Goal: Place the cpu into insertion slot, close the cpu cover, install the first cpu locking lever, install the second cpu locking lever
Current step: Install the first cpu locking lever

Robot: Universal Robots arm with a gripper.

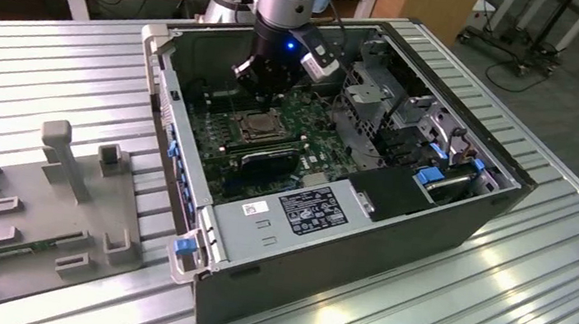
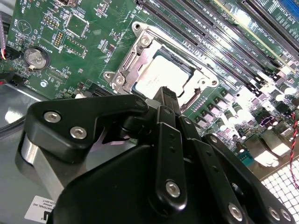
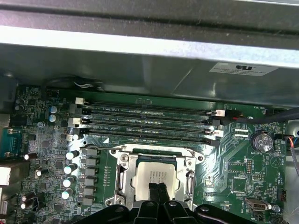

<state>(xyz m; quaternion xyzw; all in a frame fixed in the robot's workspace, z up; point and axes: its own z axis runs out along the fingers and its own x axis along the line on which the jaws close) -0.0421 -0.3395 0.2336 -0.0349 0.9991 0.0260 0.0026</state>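
Silver-tan metal marks my target: the cpu (image 3: 156,173) lies flat in the insertion slot (image 1: 238,128), on the green board (image 3: 233,163) inside the open computer case (image 1: 368,246), a little left of and above the middle of the exterior frame. Around the chip, the cpu cover (image 3: 122,175) looks to be lying down flat, its square window framing the metal face; whether the thin wire levers along its edges are latched I cannot tell. Beside the socket run the long black memory slots (image 3: 149,122), parallel to one edge of the cover. My hand (image 3: 157,192) hangs straight over the chip, its two dark fingertips (image 2: 167,95) clenched together with nothing between them that I can see, pointing down at the part of the chip's face nearest the hand's own body. So the chip lies directly beneath the tips, not off to a side; whether they touch it I cannot say. Further out, the case stands on the ribbed metal tabletop (image 1: 46,74), with a grey fixture tray (image 1: 40,214) at the exterior frame's lower left.
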